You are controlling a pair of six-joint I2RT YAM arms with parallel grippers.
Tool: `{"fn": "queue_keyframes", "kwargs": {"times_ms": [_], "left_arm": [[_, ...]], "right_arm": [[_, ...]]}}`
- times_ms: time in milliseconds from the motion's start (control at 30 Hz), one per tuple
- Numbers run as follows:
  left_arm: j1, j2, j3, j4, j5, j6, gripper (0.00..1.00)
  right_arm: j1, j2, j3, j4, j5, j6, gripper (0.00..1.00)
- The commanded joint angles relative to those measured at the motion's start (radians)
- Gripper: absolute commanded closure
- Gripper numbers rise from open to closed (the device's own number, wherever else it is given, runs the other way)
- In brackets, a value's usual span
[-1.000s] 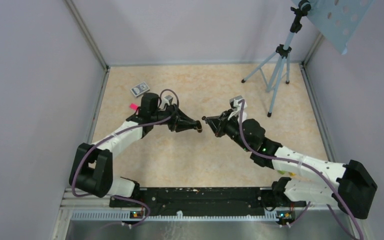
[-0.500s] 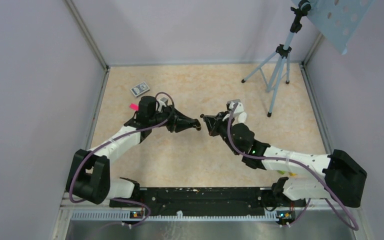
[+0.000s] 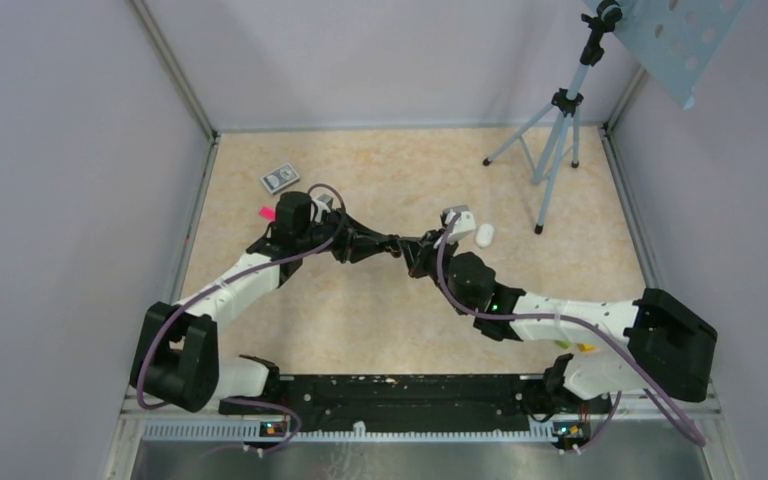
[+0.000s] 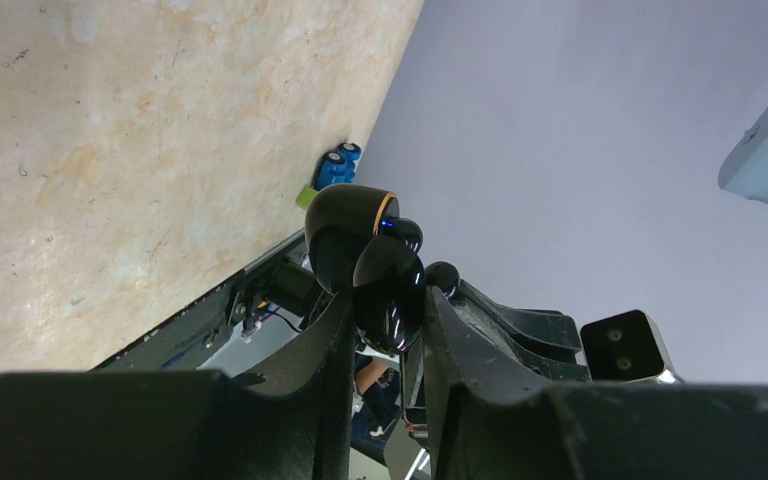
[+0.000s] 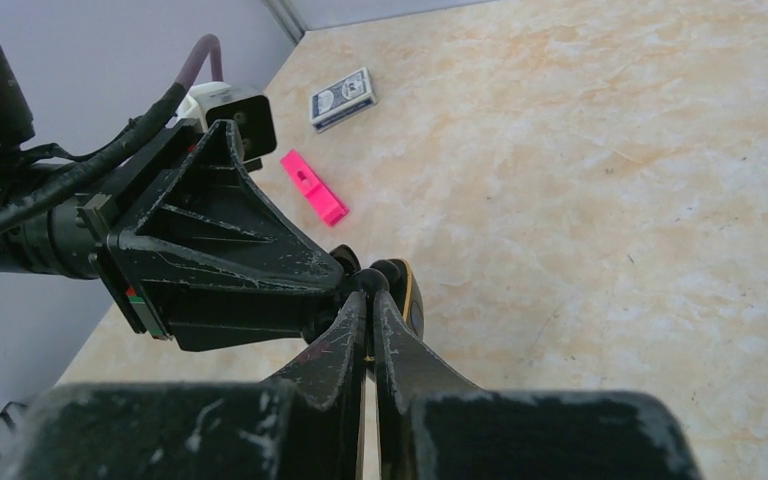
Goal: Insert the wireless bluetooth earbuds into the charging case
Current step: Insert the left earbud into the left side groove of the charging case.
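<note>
Over the middle of the bench (image 3: pixel 360 320), the left end effector (image 3: pixel 390 243) grips a glossy black rounded piece (image 4: pixel 352 235) with an orange rim. The right end effector (image 3: pixel 410 247), pinched almost fully closed, meets that piece at its tips. A white oval object lies on the bench just beside the right wrist.

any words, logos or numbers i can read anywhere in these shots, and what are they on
No text can be read in any view.
Card box: blue printed face, too small to read.
Pink strip: no legible marking.
Black glossy piece: tiny blue light, no lettering.
</note>
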Motion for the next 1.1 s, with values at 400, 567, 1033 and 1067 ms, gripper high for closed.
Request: {"fn": "queue_keyframes", "kwargs": {"times_ms": [400, 567, 1033, 1067], "left_arm": [[-0.003, -0.04, 0.01, 0.02, -0.015, -0.017, 1.0], [-0.004, -0.045, 0.0, 0.02, -0.021, -0.02, 1.0], [-0.002, 0.018, 0.01, 0.025, 0.089, 0.133, 1.0], [-0.002, 0.02, 0.013, 0.017, 0.094, 0.15, 1.0]], "right_arm": [[0.014, 0.055, 0.06, 0.13, 0.034, -0.02, 1.0], [0.014, 0.037, 0.031, 0.125, 0.053, -0.01, 1.0], [-0.155, -0.211, -0.022, -0.197, -0.286, 0.248, 0.7], [-0.188, -0.226, -0.019, -0.229, -0.364, 0.28, 0.69]]}}
